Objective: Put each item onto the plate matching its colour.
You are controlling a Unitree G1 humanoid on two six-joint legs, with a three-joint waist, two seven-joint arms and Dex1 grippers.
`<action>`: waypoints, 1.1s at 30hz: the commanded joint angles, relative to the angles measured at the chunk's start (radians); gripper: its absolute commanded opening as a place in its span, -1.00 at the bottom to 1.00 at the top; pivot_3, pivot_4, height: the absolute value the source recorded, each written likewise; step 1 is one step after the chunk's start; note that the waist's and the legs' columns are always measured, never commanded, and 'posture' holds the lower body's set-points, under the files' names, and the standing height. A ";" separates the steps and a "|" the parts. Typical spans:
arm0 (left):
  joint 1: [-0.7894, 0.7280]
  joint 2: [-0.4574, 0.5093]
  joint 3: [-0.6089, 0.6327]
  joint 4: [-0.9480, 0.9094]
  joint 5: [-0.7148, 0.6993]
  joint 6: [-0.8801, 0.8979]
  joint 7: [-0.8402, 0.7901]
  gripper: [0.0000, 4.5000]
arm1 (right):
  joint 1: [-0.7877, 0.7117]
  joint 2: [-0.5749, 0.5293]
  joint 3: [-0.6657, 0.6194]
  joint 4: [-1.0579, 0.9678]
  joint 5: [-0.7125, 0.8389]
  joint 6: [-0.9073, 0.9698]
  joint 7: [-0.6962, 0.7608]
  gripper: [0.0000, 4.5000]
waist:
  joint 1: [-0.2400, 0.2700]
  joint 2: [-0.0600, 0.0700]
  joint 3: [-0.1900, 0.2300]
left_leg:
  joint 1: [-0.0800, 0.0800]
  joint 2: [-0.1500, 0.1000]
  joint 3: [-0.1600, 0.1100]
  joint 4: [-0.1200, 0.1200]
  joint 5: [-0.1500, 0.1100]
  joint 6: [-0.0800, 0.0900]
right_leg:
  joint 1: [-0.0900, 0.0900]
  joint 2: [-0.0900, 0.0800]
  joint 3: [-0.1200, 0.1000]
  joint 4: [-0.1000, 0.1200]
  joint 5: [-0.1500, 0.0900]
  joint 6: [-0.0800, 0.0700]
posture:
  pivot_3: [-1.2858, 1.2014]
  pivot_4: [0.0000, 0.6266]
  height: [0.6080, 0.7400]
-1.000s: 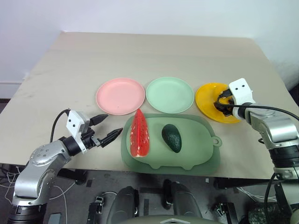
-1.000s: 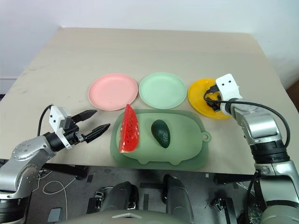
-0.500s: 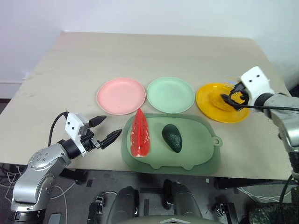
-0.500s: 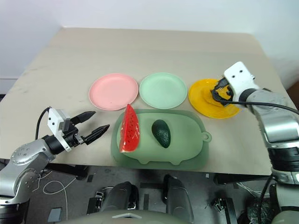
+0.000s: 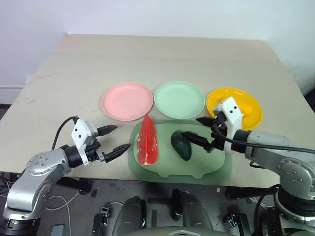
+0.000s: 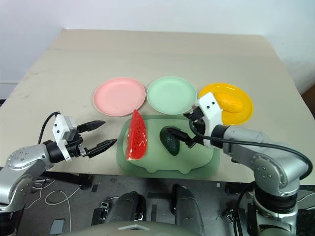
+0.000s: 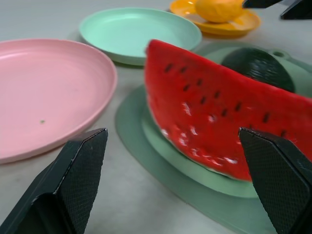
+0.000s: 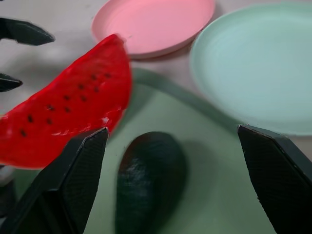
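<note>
We find the right gripper (image 5: 199, 132) spread wide and empty just above the avocado (image 5: 180, 145); left gripper (image 5: 113, 139) likewise wide, beside the watermelon slice (image 5: 146, 141).

The right tool (image 6: 181, 126) left the yellow fruit (image 6: 230, 103) on the yellow plate (image 6: 245, 112) and swung to the avocado (image 6: 169, 142).

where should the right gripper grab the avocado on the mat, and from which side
Grip the avocado across its narrower width near the middle, coming from above. It lies flat on the pig-shaped mat, long axis running away from the robot. The open right gripper already hangs beside it; the watermelon slice stands clear to its left.
</note>
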 commanded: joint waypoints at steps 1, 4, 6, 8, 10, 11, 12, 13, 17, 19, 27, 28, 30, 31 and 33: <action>-0.002 0.014 0.015 -0.052 -0.017 0.004 -0.005 1.00 | -0.004 0.009 0.022 -0.035 0.009 0.027 -0.030 0.98 | 0.000 0.000 0.000 | 0.000 0.000 0.000 0.000 0.000 0.000 | 0.000 0.000 0.000 0.000 0.000 0.000 | 0.03 -0.52 1.00; -0.001 0.015 0.014 -0.068 -0.019 0.007 0.002 1.00 | -0.008 -0.008 0.110 -0.011 -0.033 0.012 -0.049 0.98 | -0.001 0.000 0.000 | 0.000 0.000 0.000 0.000 0.000 0.000 | 0.000 0.000 0.000 0.000 0.000 0.000 | 0.03 -0.52 1.00; 0.010 0.020 0.014 -0.085 -0.018 0.009 -0.002 1.00 | -0.013 -0.014 0.174 0.016 -0.066 -0.007 -0.056 0.98 | -0.002 0.000 0.000 | 0.000 0.000 0.000 0.000 0.000 0.000 | 0.000 0.000 0.000 0.000 0.000 0.000 | 0.03 -0.52 1.00; 0.018 0.022 0.016 -0.096 -0.018 0.012 0.000 1.00 | -0.011 -0.026 0.217 0.033 -0.091 -0.029 -0.050 0.98 | -0.002 0.000 0.000 | 0.000 0.000 0.000 0.000 0.000 0.000 | 0.000 0.000 0.000 0.000 0.000 0.000 | 0.03 -0.52 1.00; 0.025 0.020 0.021 -0.103 -0.018 0.015 0.005 1.00 | -0.009 -0.038 0.258 0.060 -0.121 -0.060 -0.042 0.98 | -0.002 0.000 0.000 | 0.000 0.000 0.000 0.000 0.000 0.000 | 0.000 0.000 0.000 0.000 0.000 0.000 | 0.03 -0.52 1.00; 0.028 0.020 0.022 -0.107 -0.018 0.015 0.007 1.00 | -0.009 -0.045 0.275 0.072 -0.134 -0.076 -0.037 0.98 | -0.002 0.000 0.000 | 0.000 0.000 0.000 0.000 0.000 0.000 | 0.000 0.000 0.000 0.000 0.000 0.000 | 0.03 -0.52 1.00; 0.031 0.018 0.023 -0.110 -0.018 0.016 0.009 1.00 | -0.012 -0.051 0.291 0.087 -0.148 -0.094 -0.031 0.98 | -0.001 0.000 0.000 | 0.000 0.000 0.000 0.000 0.000 0.000 | 0.000 0.000 0.000 0.000 0.000 0.000 | 0.03 -0.52 1.00; 0.033 0.018 0.023 -0.113 -0.018 0.017 0.010 1.00 | -0.014 -0.054 0.301 0.097 -0.158 -0.107 -0.027 0.98 | -0.002 0.000 0.000 | 0.000 0.000 0.000 0.000 0.000 0.000 | 0.000 0.000 0.000 0.000 0.000 0.000 | 0.03 -0.52 1.00; 0.045 0.011 0.025 -0.127 -0.018 0.017 0.024 1.00 | -0.028 -0.074 0.351 0.145 -0.207 -0.167 0.001 0.98 | -0.002 0.000 0.000 | 0.000 0.000 0.000 0.000 0.000 0.000 | 0.000 0.000 0.000 0.000 0.000 0.000 | 0.03 -0.52 1.00; 0.049 0.010 0.027 -0.129 -0.019 0.016 0.027 1.00 | -0.030 -0.076 0.364 0.159 -0.223 -0.187 0.011 0.98 | -0.002 0.000 0.000 | 0.000 0.000 0.000 0.000 0.000 0.000 | 0.000 0.000 0.000 0.000 0.000 0.000 | 0.03 -0.52 1.00; 0.065 0.004 0.031 -0.134 -0.014 0.007 0.039 1.00 | -0.042 -0.077 0.420 0.225 -0.300 -0.281 0.054 0.98 | -0.001 0.000 0.000 | 0.000 0.000 0.000 0.000 0.000 0.000 | 0.000 0.000 0.000 0.000 0.000 0.000 | 0.03 -0.52 1.00; 0.066 0.004 0.035 -0.135 -0.014 0.006 0.042 1.00 | -0.045 -0.077 0.420 0.232 -0.307 -0.290 0.057 0.98 | -0.001 0.000 0.000 | 0.000 0.000 0.000 0.000 0.000 0.000 | 0.000 0.000 0.000 0.000 0.000 0.000 | 0.03 -0.52 1.00; 0.070 0.005 0.042 -0.135 -0.014 0.004 0.046 1.00 | -0.054 -0.079 0.409 0.238 -0.313 -0.300 0.067 0.74 | -0.002 0.000 0.000 | 0.000 0.000 0.000 0.000 0.000 0.000 | 0.000 0.000 0.000 0.000 0.000 0.000 | 0.03 -0.52 1.00; 0.071 0.006 0.044 -0.136 -0.015 0.004 0.047 1.00 | -0.061 -0.081 0.398 0.239 -0.314 -0.305 0.074 0.58 | -0.002 0.000 0.000 | 0.000 0.000 0.000 0.000 0.000 0.000 | 0.000 0.000 0.000 0.000 0.000 0.000 | 0.03 -0.52 1.00; 0.072 0.007 0.047 -0.136 -0.016 0.005 0.047 1.00 | -0.080 -0.083 0.371 0.239 -0.309 -0.308 0.087 0.40 | -0.002 0.000 0.000 | 0.000 0.000 0.000 0.000 0.000 0.000 | 0.000 0.000 0.000 0.000 0.000 0.000 | 0.03 -0.52 1.00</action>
